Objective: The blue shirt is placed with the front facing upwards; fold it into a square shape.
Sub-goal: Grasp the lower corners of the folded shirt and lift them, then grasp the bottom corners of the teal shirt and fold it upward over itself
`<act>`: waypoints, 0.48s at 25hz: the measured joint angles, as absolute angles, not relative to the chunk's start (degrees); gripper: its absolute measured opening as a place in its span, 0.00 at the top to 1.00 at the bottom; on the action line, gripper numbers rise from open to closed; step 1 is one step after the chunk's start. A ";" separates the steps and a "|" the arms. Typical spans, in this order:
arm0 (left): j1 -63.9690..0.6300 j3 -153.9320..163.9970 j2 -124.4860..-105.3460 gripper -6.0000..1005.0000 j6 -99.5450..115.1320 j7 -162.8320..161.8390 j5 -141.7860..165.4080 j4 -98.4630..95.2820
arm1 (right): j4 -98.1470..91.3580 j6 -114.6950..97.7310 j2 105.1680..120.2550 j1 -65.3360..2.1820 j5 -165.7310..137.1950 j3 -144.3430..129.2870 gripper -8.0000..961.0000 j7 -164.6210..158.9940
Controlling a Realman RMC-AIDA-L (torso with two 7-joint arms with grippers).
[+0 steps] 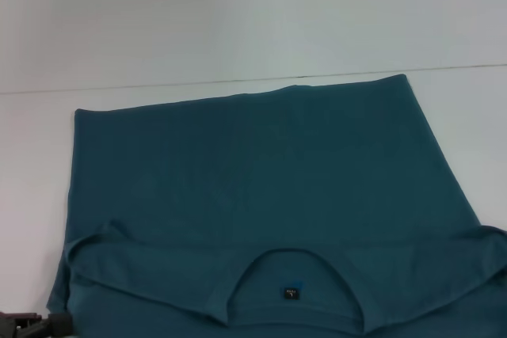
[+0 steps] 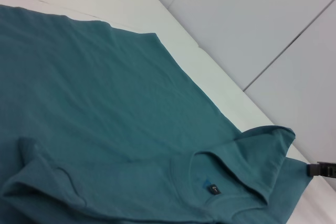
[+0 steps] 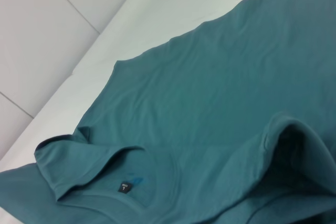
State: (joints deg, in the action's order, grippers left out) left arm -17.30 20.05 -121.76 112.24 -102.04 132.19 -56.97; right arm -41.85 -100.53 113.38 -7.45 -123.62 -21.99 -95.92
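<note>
Blue shirt (image 1: 261, 172) flat, beside left end effector (image 1: 32, 324) (grip state indiscernible).

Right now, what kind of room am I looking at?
Probably a lab or test workspace, not a home: a blue shirt spread on a plain white table, large pale floor tiles beyond, and no furniture visible.

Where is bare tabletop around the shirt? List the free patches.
A bare strip of white table lies on the robot's left of the blue shirt. A bare patch sits off its right edge, wider toward the far corner. A narrow band runs beyond the far hem. The near edge is crowded: folded-in sleeves, the collar, and a dark tool part at the near left corner.
</note>
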 joint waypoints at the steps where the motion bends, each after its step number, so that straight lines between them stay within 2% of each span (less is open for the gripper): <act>1: -17.37 19.98 -121.70 0.91 112.24 -102.04 132.18 -56.97 | -41.88 -100.55 113.37 -7.57 -123.61 -21.94 0.96 -95.93; 7: -19.68 18.32 -120.95 0.91 110.45 -103.12 131.80 -56.45 | -42.34 -100.42 113.20 -9.57 -123.42 -20.35 0.96 -97.05; 12: -24.88 16.03 -119.08 0.90 105.97 -105.47 131.49 -52.20 | -42.37 -98.64 112.67 -14.68 -123.38 -18.61 0.96 -98.78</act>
State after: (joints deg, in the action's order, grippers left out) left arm -24.88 16.03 -119.08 105.97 -105.47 131.49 -52.20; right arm -42.37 -98.64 112.67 -14.68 -123.38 -18.61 -98.78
